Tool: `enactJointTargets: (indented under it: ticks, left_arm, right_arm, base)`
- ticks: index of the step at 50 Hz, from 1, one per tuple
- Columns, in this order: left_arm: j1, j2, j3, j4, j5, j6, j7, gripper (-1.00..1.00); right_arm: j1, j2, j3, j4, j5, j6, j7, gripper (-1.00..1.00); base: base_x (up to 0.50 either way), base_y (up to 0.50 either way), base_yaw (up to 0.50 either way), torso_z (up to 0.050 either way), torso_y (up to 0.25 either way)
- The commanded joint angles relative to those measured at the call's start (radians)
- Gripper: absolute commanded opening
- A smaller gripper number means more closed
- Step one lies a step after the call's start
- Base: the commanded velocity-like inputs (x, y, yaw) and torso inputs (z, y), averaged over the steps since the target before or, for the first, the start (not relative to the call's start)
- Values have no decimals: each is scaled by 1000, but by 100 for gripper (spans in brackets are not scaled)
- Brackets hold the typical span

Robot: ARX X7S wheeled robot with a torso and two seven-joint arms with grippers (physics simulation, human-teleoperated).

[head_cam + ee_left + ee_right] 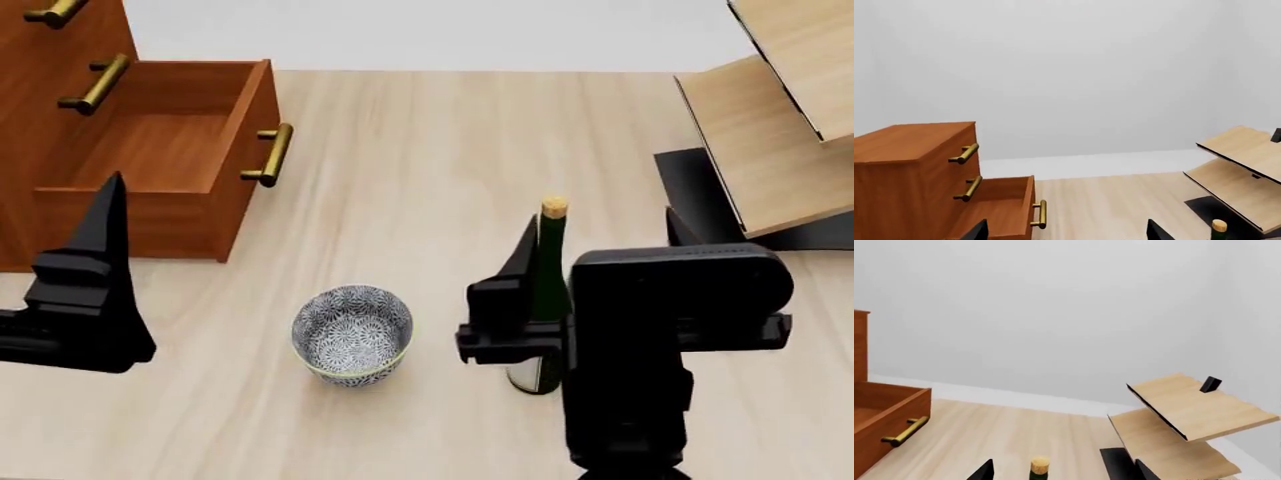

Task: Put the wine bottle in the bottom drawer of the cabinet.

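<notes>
While the wine bottle [546, 290] stands upright on the pale wooden floor [441, 150], the right gripper [587, 300] is short of it, its black fingers spread apart and empty. The cork shows between the fingertips in the right wrist view. To the bottle's left is a patterned bowl [352, 334]. The left gripper [80, 290] hangs near the cabinet [27, 90] (both fingertips visible, so it is clearly open). The bottom drawer [174, 150] stands pulled out. Tilted pale boards [781, 130] lie to the right.
</notes>
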Motion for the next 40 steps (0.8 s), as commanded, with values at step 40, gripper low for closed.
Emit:
enactJointTargets:
  ticks: [40]
  left_arm:
    - [241,-148,-823,-136,410,511,439,100]
  right_arm:
    - [14,52,-65,-2,-30,-40,27,100]
  base:
    - [0,0,0,0,0]
